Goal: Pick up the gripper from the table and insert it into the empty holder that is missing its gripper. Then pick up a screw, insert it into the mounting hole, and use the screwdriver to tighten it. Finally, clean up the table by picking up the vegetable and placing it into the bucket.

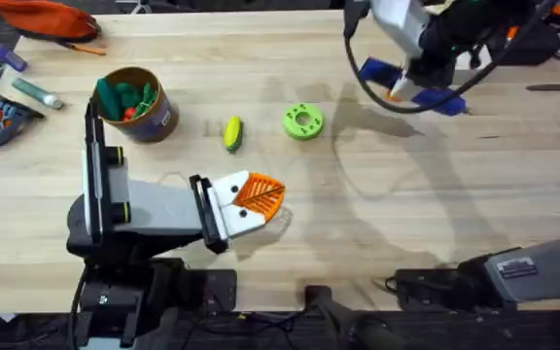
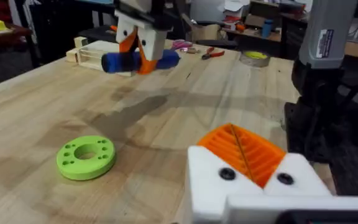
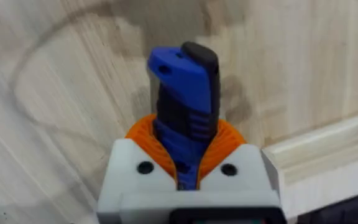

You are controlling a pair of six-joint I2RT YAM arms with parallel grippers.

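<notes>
Right fingers [image 3: 185,163] clamp the blue screwdriver [image 1: 426,86] aloft at 1 o'clock, about to be set down; left fingers [image 1: 261,197] rest closed and empty above mid-worktop [image 1: 377,194], yellow vegetable [image 1: 232,133] just beyond, bucket [image 1: 136,105] at 10 o'clock.

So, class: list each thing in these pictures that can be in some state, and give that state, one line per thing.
left gripper: shut, empty, raised over the table.
right gripper: shut on the screwdriver, raised above the table.
screwdriver: clamped between the orange pads.
vegetable: lying on the table, outside the bucket.
bucket: upright, open, holding green and orange toy vegetables.
green disc: lying flat on the table.
</notes>
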